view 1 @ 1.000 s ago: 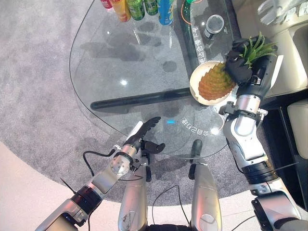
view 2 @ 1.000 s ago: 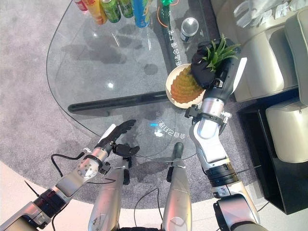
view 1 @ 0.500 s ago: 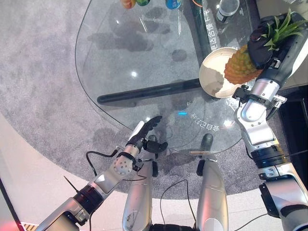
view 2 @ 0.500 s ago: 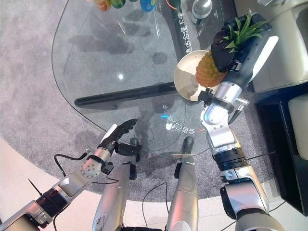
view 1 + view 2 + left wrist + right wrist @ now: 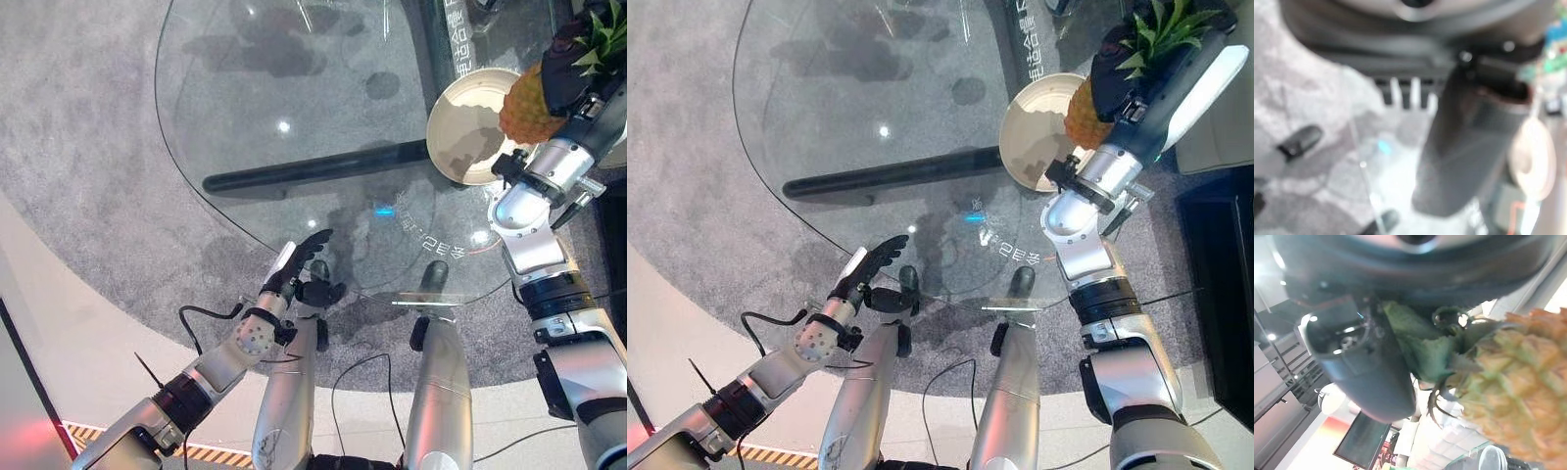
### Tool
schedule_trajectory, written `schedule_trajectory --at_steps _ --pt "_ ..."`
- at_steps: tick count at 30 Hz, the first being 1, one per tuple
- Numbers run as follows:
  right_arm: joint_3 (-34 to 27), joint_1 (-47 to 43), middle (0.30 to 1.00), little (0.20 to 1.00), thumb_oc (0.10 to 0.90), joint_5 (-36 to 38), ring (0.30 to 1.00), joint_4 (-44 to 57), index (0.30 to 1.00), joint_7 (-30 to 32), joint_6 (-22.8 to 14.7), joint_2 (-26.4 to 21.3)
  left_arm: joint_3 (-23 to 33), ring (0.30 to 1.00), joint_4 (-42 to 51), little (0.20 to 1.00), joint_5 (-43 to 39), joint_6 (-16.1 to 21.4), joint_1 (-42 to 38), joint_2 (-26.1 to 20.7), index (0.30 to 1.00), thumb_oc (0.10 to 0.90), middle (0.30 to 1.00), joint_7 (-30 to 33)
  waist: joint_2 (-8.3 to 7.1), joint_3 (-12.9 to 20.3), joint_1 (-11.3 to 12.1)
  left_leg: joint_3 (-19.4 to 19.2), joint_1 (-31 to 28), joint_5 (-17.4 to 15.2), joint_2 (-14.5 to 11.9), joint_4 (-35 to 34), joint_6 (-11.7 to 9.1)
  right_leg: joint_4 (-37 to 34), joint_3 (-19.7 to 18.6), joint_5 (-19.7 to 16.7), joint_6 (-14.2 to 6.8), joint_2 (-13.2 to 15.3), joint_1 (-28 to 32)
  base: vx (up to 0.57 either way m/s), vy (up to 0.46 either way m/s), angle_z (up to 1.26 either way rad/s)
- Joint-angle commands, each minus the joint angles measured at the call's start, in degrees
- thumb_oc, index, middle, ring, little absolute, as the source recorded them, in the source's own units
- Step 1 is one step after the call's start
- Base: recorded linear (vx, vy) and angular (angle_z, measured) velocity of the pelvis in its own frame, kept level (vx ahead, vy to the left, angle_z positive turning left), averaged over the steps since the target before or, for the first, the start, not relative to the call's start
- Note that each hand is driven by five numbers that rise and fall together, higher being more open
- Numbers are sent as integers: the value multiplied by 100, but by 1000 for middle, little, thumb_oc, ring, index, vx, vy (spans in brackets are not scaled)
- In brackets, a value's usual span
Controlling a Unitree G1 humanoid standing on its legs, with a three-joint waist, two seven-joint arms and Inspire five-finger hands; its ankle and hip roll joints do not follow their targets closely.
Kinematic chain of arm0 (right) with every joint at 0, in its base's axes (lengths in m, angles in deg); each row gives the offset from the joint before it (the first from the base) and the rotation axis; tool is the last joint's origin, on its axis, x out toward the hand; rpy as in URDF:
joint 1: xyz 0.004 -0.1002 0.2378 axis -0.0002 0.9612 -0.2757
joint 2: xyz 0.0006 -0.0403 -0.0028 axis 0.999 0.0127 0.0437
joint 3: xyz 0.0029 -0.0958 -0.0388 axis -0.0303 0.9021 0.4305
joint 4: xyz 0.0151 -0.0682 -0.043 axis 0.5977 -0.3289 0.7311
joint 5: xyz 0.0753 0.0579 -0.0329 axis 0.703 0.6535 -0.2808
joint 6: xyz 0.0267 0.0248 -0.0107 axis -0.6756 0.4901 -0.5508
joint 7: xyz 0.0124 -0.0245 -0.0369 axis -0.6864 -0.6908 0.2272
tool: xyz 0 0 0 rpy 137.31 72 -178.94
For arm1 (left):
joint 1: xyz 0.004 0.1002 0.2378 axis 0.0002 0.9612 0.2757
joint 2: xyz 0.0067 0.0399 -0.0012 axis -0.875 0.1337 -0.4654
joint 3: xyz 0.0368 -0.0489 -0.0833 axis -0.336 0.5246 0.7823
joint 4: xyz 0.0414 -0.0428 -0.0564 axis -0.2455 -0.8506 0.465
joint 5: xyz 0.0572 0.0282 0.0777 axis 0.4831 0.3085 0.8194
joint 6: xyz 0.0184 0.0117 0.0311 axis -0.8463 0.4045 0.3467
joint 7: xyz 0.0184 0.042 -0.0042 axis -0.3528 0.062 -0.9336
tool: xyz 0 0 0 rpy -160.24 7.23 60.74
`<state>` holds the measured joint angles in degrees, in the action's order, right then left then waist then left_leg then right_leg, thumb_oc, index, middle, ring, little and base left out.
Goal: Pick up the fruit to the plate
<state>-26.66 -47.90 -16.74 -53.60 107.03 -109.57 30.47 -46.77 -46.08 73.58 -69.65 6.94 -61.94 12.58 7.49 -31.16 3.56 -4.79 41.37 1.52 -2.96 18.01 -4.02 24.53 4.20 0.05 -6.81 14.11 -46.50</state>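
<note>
Silver-grey jointed arms end in dark hands (image 5: 299, 262), thumbs white-covered.

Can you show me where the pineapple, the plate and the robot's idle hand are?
pineapple (image 5: 1084, 119), right eye view, on its orange scaly body.
plate (image 5: 453, 131), left eye view, on its bare cream inside, left part.
left hand (image 5: 297, 262), left eye view, on its straight dark fingers near the glass table's edge.

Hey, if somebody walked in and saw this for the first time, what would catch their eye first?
Most likely the pineapple, orange with a green crown, gripped by the right hand over the far right rim of the pale plate. The plate sits near the right edge of the round glass table. The left hand hovers open at the table's near edge.
</note>
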Motion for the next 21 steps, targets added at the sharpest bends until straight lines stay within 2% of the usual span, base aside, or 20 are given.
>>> schedule_trajectory --at_steps 1,6,21 --pt "183 -970 300 200 100 -475 300 477 300 397 -770 -666 -175 900 774 900 -94 427 170 24 900 800 900 235 372 136 -46 -155 215 -313 756 321 324 -321 629 -13 271 -657 88 0 41 0" --pt "182 -1038 300 200 100 -462 300 429 300 370 -707 -566 -232 900 789 900 -107 429 137 80 900 800 900 315 417 136 -18 -127 360 -292 778 348 342 -231 643 -3 283 -639 -97 2 19 1" --pt "321 -1094 300 200 100 -504 300 -403 300 489 -877 -542 -368 900 737 900 -199 474 -41 121 900 800 900 491 517 136 46 -58 668 -270 808 447 392 -66 641 -29 261 -569 -471 2 7 1"
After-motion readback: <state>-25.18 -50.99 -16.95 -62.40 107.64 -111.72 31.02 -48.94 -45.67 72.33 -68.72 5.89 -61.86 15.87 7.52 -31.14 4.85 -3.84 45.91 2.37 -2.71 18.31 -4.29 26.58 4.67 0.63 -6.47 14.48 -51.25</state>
